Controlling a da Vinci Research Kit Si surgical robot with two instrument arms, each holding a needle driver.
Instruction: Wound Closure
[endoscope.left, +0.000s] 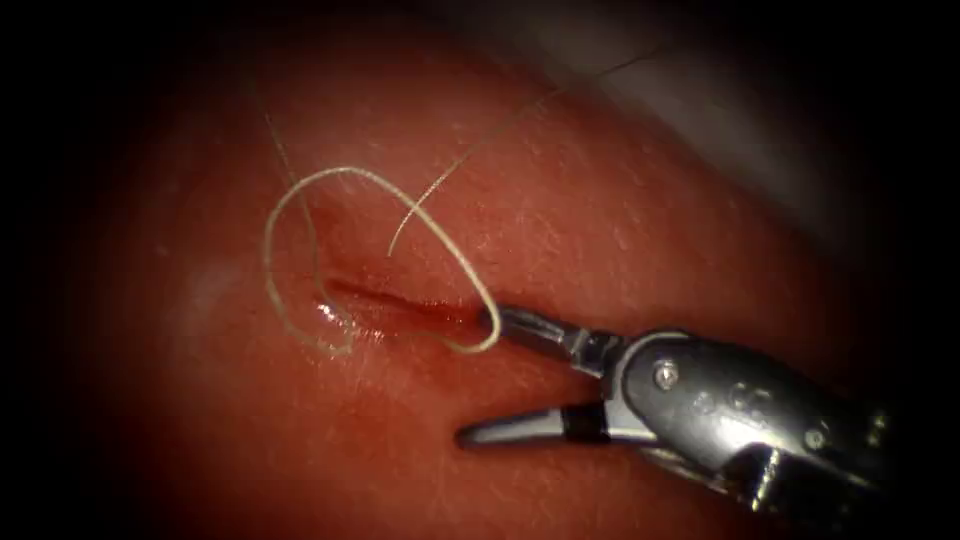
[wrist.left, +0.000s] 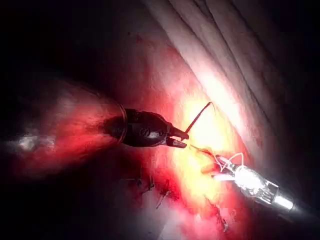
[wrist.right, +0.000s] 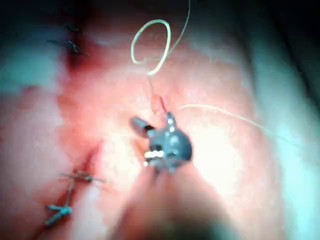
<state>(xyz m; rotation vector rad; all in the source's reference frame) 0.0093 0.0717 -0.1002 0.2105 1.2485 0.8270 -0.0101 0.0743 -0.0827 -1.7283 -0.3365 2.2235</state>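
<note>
the right tool (endoscope.left: 485, 375) comes in from the right with its two jaws spread wide apart, gripping nothing. the upper jaw tip lies at the right end of the cut (endoscope.left: 400, 305), touching or just beside the thread (endoscope.left: 340, 172); the lower jaw hangs over bare tissue (endoscope.left: 600, 200) below the cut. in the left wrist view the left tool (wrist.left: 181, 140) sits near the lit wound with its jaws slightly apart; a dark strand rises beside its tip, and i cannot tell whether it is held. i cannot make out the needle for certain.

the thread makes one big loop over nearly the whole cut, then a second strand runs up and away to the right. red fluid (endoscope.left: 410, 315) pools along the cut. finished stitches (wrist.right: 75, 177) lie further along the tissue in the right wrist view.

any grasp here, i judge, should take one strand only, clear of the loop, without scraping the cut edge. open room lies below and right of the cut; the loop crowds the cut itself.
</note>
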